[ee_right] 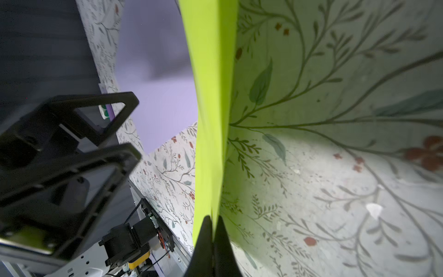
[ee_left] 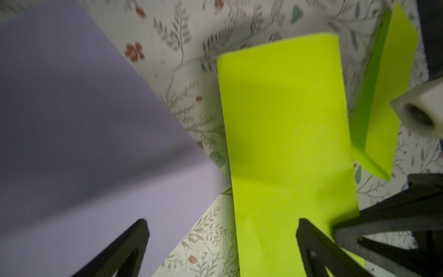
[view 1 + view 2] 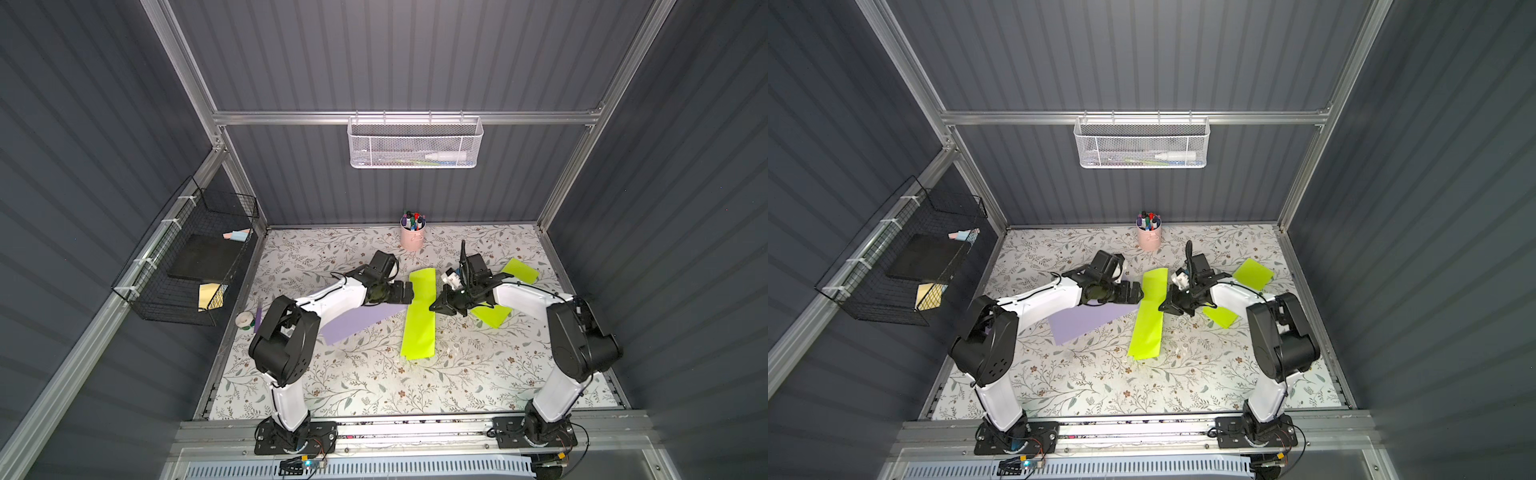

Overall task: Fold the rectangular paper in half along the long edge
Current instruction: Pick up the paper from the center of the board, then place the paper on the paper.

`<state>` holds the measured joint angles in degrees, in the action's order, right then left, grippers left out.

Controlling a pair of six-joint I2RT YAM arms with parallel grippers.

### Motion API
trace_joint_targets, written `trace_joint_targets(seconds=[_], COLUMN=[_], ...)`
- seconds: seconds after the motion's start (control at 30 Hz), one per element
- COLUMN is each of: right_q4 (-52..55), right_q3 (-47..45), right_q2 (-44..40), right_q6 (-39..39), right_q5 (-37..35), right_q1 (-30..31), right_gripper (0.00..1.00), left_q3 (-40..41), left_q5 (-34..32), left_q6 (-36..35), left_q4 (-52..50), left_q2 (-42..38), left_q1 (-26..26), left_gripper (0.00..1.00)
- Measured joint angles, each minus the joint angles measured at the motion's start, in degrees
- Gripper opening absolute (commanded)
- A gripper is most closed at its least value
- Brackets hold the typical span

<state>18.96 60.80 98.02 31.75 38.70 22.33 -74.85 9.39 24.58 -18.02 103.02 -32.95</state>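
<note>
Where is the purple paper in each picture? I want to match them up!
A top view: the purple paper lies flat, left of the long green paper.
A top view: same spot, left of the green one.
Left wrist: a big purple sheet beside the green paper.
Right wrist: a purple patch beyond the green paper.
Shared landmark: the long green paper.

Lime-green paper [image 3: 419,328], a long narrow strip, middle of the floral table [image 3: 374,386], lengthwise front to back, kinked midway

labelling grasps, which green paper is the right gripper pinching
The long green strip in the middle: the right gripper is shut on its edge. The two smaller green pieces lie apart.
</note>
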Motion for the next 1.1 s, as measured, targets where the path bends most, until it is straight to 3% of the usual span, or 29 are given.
trace_joint_targets(seconds=[0.2,0.4,0.57,0.73,0.9,1.03,1.1], right_q4=[2.7,2.9,-2.0,-8.0,-8.7,-6.6,-4.6], right_q3=[-0.7,-6.8,-13.7,-18.4,-19.6,-19.2,-18.4], right_q2=[-12.2,-21.7,-17.9,-9.2,-7.8,-8.7,-9.1], right_q6=[-0.1,-0.2,1.3,3.0,3.6,3.7,3.1], right_q5=[-2.3,-3.4,-1.0,-0.1,-2.5,-6.4,-7.8], right_q1=[-8.7,-24.0,-34.8,-36.5,-37.6,-38.3,-38.4], right_gripper=[0.0,0.0,0.0,0.0,0.0,0.4,0.46], left_q3=[-3.9,-2.3,-0.7,-0.7,-0.6,1.5,2.4], left_q5=[-1.2,-1.2,0.2,1.8,1.7,1.4,1.0], left_q6=[-0.2,-0.1,-0.1,-0.2,-0.2,-0.2,-0.2], left_q4=[0.9,1.6,1.5,1.5,1.5,1.9,1.7], left_q2=[-10.3,-12.0,-9.4,-7.5,-7.5,-7.9,-7.9], left_q1=[2.6,4.6,4.7,4.7,4.7,4.8,5.2], left_gripper=[0.99,0.99,0.99,0.99,0.99,0.99,0.99])
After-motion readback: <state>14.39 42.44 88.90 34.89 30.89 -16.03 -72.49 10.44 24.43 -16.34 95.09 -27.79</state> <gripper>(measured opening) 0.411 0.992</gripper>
